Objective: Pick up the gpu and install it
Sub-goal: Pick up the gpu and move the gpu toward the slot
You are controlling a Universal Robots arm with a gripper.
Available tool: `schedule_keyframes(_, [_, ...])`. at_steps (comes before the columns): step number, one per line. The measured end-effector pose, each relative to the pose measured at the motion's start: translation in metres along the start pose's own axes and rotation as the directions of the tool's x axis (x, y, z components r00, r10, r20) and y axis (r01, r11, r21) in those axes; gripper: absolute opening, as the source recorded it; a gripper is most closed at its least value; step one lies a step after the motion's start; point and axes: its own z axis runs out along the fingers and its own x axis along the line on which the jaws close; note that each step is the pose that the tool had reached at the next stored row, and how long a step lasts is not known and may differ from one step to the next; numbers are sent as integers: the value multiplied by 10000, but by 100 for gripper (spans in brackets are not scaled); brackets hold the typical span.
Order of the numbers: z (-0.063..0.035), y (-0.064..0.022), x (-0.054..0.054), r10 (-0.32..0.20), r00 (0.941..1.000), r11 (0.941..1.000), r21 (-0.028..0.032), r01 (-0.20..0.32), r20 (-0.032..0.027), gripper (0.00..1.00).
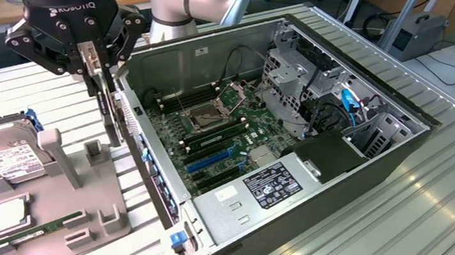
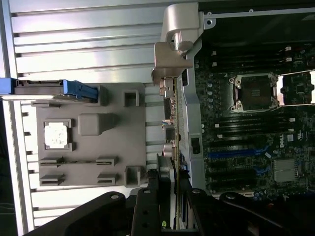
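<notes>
At the exterior view's left, the grey fixture carries the hard drive, a processor chip and the green memory stick; none is touched.

Just right of the fixture: the gripper hangs nose-down from the arm. Jaws are part closed and clamped on the upper edge of the gpu, pinching it flat between the two fingers. The card hangs edge-on and upright below the jaws, and reads as lifted clear of the fixture. It sits in the gap between the fixture and the side wall of the computer case, very near that wall; contact cannot be told. In the wrist view the silvery bracket is at the end of the card farthest from the fingers.

Further right: motherboard lies exposed, and the blue expansion slots are empty.

Judgement: pick-up is done and the carry is in hand; the card is not yet over the board. Installing calls for the card to clear the wall, its edge lined along a slot and its bracket at the wall.
</notes>
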Motion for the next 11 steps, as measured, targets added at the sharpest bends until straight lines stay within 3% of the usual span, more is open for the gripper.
schedule_keyframes(9, [2, 4, -57, 0, 10000, 10000, 0, 0, 0, 27])
schedule_keyframes(11, [3, 9, -119, 1, 10000, 10000, 0, -1, -1, 27])
